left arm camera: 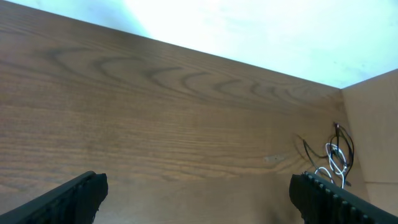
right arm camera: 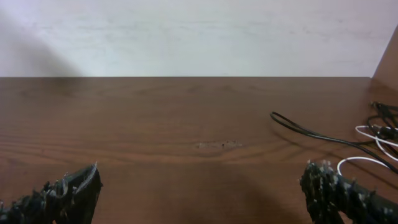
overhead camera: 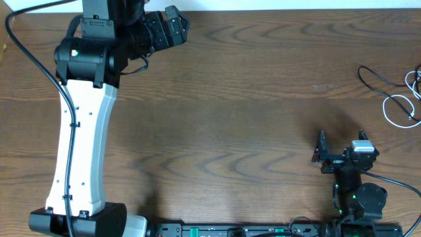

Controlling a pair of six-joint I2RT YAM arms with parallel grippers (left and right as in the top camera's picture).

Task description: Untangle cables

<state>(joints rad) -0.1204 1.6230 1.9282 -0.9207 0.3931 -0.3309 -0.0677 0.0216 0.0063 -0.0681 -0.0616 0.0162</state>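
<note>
The black cable (overhead camera: 368,78) and white cable (overhead camera: 385,112) run off the right edge of the overhead frame, so their full length is cut off. In the left wrist view, at lower right, their crossings are too small to tell.

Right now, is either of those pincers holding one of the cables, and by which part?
Nothing is held. The left pincer and the right pincer both stand open and empty. The cables lie on the table, apart from both.

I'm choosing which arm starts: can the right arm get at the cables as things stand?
Probably yes: the right gripper is open, the cables lie ahead to its right, and only bare table lies between.
</note>
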